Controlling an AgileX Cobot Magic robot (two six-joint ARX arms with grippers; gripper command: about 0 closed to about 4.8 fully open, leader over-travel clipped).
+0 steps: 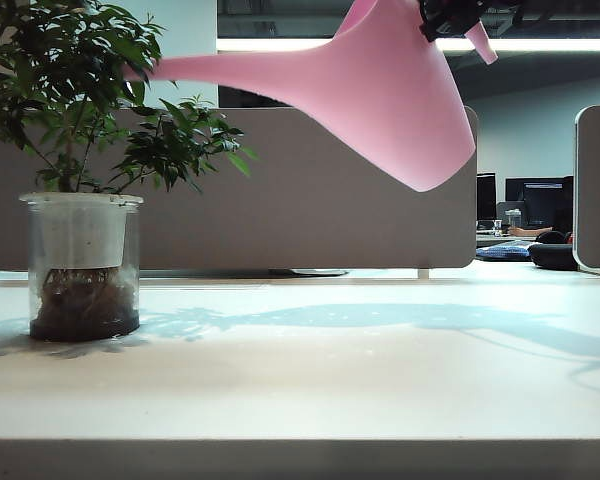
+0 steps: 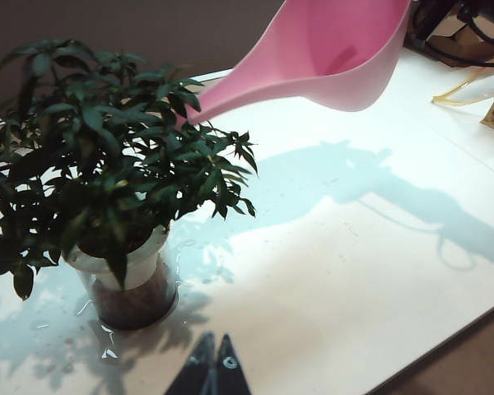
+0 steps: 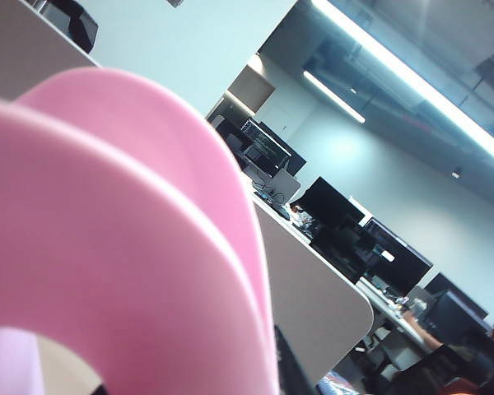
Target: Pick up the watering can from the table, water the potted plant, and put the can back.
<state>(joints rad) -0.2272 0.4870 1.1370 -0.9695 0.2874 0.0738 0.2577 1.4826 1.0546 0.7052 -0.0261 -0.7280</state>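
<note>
High above the table (image 1: 300,400), the right gripper (image 1: 450,15) pinches the tilted watering can (image 1: 380,90), spout over the potted plant (image 1: 80,200); the left gripper (image 2: 212,372), pressed together, waits; returning remains.

A grey partition panel (image 1: 310,190) is seen behind the table (image 1: 300,390). Beyond it, desks with dark monitors (image 3: 337,214) are ranged under long ceiling light strips (image 3: 412,78) and pale walls (image 3: 412,197).
</note>
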